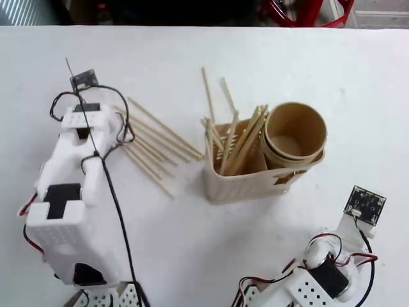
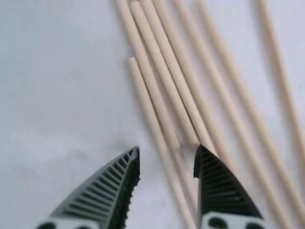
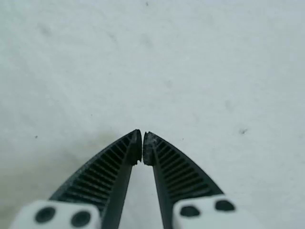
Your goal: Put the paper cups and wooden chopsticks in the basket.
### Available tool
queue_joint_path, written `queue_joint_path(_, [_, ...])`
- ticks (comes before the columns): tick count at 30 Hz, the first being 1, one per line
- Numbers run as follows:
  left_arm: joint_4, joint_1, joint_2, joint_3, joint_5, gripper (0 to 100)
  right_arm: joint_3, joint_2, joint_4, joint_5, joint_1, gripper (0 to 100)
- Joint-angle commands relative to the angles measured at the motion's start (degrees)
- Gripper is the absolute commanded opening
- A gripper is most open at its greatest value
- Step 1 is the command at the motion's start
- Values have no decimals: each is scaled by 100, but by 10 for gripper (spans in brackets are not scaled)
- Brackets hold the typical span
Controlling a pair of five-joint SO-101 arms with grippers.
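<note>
Several wooden chopsticks [image 1: 156,144] lie loose on the white table to the left of the cream basket [image 1: 239,185]. The basket holds stacked paper cups [image 1: 295,131] on its right side and several upright chopsticks [image 1: 239,137] on its left. My left arm [image 1: 70,185] stretches over the loose pile. My left gripper [image 2: 167,155] is open just above the chopsticks [image 2: 162,71], with one or two of them running between its fingers. My right arm [image 1: 326,281] sits at the near right, and my right gripper [image 3: 143,143] is shut on nothing over bare table.
The table's far edge runs along the top of the high view, with a red chair [image 1: 300,9] beyond it. Black cables [image 1: 118,211] trail along the left arm. Open table lies between the basket and the right arm.
</note>
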Motion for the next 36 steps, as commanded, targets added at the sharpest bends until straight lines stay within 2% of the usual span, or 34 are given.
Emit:
queue_joint_path(1, [18,4,-13,-237,70,195,53,-48,-57,-18,40,19])
queue_joint_path(6, [237,-4,-48,-220,70,163,53,-48,-57,-18,40,19])
queue_joint_path(10, [352,-31,-57,-255,519,91,53,-48,-57,-18,40,19])
queue_joint_path(25, [0,-4,4,-246,580,88,53,-48,-57,-18,31,19])
queue_joint_path(27, [-202,-48,-4,-255,211,87,53,-48,-57,-18,31,19])
queue_joint_path(31, [-422,-171,-4,-457,-1758,84,53,-48,-57,-18,31,19])
queue_joint_path(36, [-149,-180,4,-932,-2752,83,53,-48,-57,-18,31,19])
